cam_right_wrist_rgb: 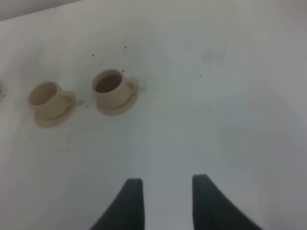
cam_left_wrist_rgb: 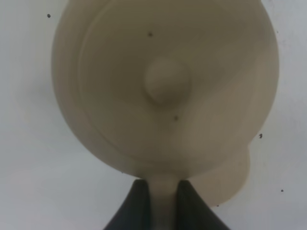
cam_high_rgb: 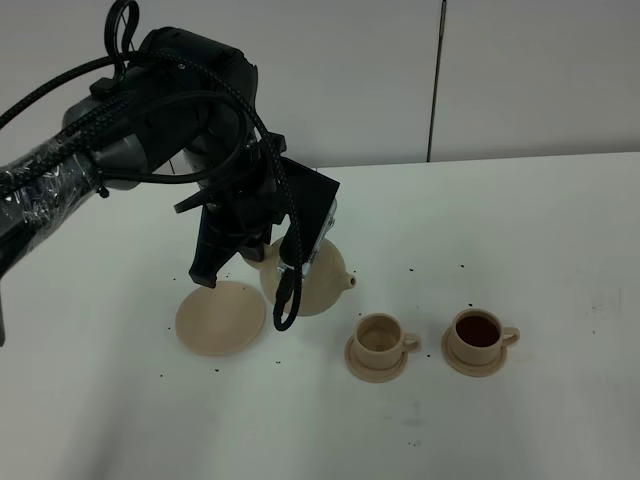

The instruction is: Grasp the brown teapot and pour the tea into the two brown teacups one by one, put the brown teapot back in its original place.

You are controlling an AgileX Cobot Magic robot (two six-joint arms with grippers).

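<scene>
Right, my left gripper (cam_left_wrist_rgb: 161,183) is clamped on the teapot (cam_high_rgb: 305,282) by its handle. I'm holding the pot over the table (cam_high_rgb: 540,230), between the big saucer (cam_high_rgb: 220,318) and the cups, spout toward the near cup (cam_high_rgb: 380,340), whose inside looks pale. The far cup (cam_high_rgb: 478,335) holds dark tea (cam_high_rgb: 477,329). My right gripper (cam_right_wrist_rgb: 167,179) hangs open over the table, gripping nothing.

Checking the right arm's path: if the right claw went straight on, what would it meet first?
The right claw would likely meet bare table; the nearest teacup sits off its line, depth unclear.
</scene>
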